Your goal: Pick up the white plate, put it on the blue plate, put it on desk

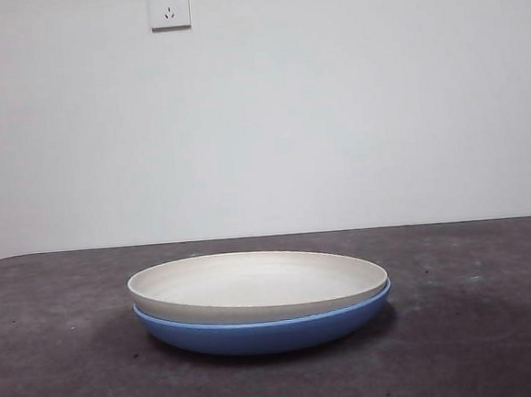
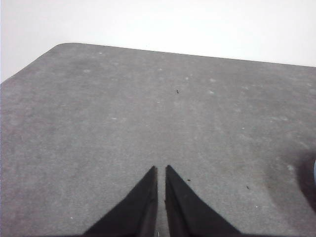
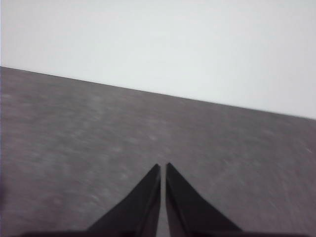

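The white plate (image 1: 254, 284) rests nested in the blue plate (image 1: 267, 333), and both stand in the middle of the desk (image 1: 58, 362) in the front view. No arm shows in that view. My left gripper (image 2: 161, 169) is shut over bare desk (image 2: 123, 113), holding nothing; a sliver of blue shows at that picture's right edge. My right gripper (image 3: 163, 165) is also shut and empty, above bare desk (image 3: 74, 128), with no plate in its view.
A white wall with a power socket (image 1: 169, 7) stands behind the desk. The desk's rounded far corner (image 2: 64, 47) shows in the left wrist view.
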Controlling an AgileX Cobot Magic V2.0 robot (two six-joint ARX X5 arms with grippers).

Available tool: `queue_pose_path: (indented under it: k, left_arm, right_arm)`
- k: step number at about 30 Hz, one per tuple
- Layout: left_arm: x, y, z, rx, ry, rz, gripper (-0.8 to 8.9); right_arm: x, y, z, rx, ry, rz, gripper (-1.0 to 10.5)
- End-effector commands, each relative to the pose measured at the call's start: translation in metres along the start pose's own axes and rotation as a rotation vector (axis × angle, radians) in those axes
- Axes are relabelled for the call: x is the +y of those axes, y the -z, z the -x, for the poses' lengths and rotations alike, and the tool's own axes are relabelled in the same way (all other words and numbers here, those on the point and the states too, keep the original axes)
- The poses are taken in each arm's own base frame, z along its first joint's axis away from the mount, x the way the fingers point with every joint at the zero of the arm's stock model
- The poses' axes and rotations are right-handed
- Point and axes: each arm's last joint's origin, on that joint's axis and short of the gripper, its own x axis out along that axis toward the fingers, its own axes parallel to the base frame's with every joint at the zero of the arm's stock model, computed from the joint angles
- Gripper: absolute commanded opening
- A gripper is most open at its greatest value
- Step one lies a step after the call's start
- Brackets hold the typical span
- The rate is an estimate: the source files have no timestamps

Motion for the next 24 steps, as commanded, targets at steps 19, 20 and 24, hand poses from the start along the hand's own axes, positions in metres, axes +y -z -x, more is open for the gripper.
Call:
queue_pose_path:
  k: [19,20,24]
  left_arm:
    - [0.001,0.007,-0.002,0.024,-0.006,-0.010,0.28]
    - [0.001,0.007,-0.002,0.024,-0.006,-0.011,0.28]
    - [0.001,0.007,-0.002,0.024,-0.006,-0.010,0.28]
  right_arm:
    - [0.000,0.059,-0.004,0.109,0.149,-0.066,0.1]
    - [0.000,0.060,-0.004,0.119,0.152,-0.068,0.1]
    - [0.001,0.062,-0.004,0.133,0.148,-0.069,0.1]
